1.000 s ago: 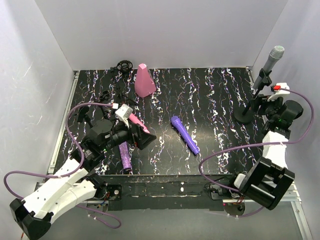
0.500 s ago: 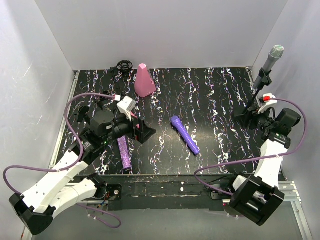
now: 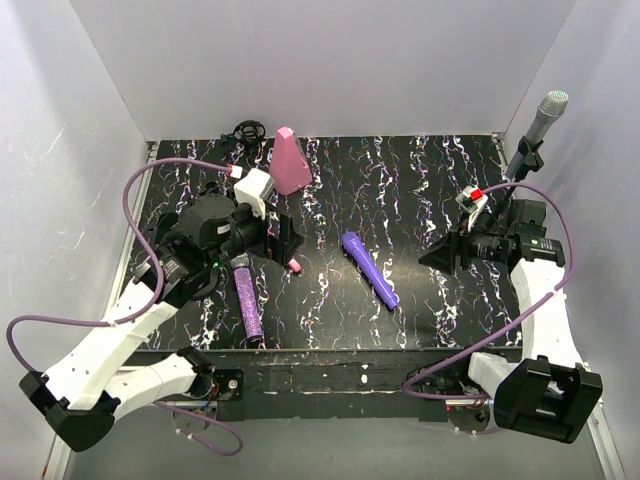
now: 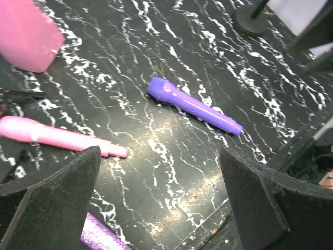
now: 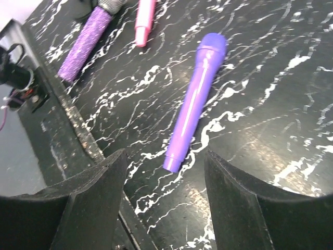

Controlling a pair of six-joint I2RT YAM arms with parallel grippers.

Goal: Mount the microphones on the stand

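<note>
A silver-grey microphone (image 3: 541,122) sits in the clip of the stand (image 3: 520,165) at the far right. The smooth violet microphone (image 3: 369,268) lies mid-table, also in the left wrist view (image 4: 195,107) and the right wrist view (image 5: 195,99). The pink microphone (image 4: 57,136) lies flat, and only its tip (image 3: 294,266) shows from above. The glittery purple microphone (image 3: 247,305) lies near the front edge. My left gripper (image 3: 288,242) is open and empty over the pink one. My right gripper (image 3: 438,257) is open and empty, to the right of the violet one.
A pink cone-shaped block (image 3: 288,162) stands at the back. Black clips and stand parts (image 3: 248,130) lie at the back left. The stand's round base (image 4: 252,23) is at the right. The table's front edge (image 5: 78,130) runs down the left of the right wrist view.
My right arm swung left, away from the stand, towards the violet microphone. My left gripper moved back and up from the pink microphone.
</note>
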